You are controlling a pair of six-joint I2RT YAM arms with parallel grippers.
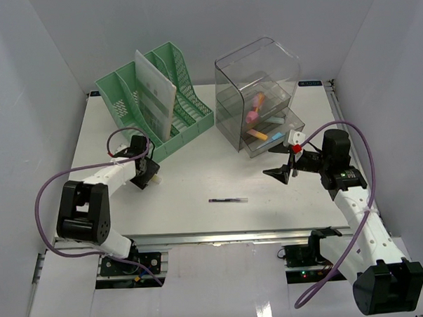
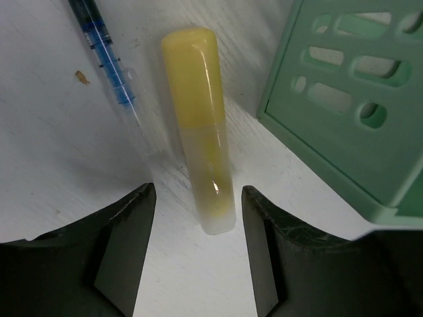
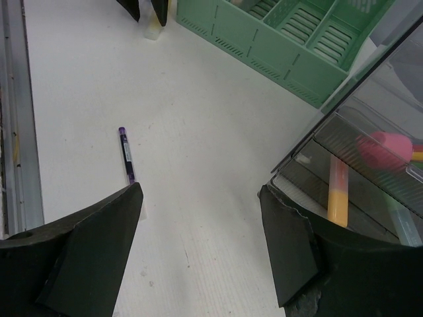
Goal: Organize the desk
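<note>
The white desk (image 1: 198, 169) has a silver rail along its front edge. My left gripper (image 1: 151, 179) is low at the left, by the green file rack (image 1: 160, 97). In the left wrist view it (image 2: 198, 193) is open, with its jaws on either side of the near end of a yellow highlighter (image 2: 197, 112) lying on the desk, not touching it. A blue pen (image 2: 106, 56) lies beside the highlighter. My right gripper (image 1: 273, 163) is open and empty above the desk, in front of the clear drawer box (image 1: 261, 93). A purple pen (image 1: 227, 200) lies mid-desk and also shows in the right wrist view (image 3: 126, 155).
The green rack's corner (image 2: 344, 105) stands close to the right of the left gripper. The drawer box's lower drawers stand open (image 3: 357, 165) and hold pink, yellow and orange markers. A white sheet leans in the rack.
</note>
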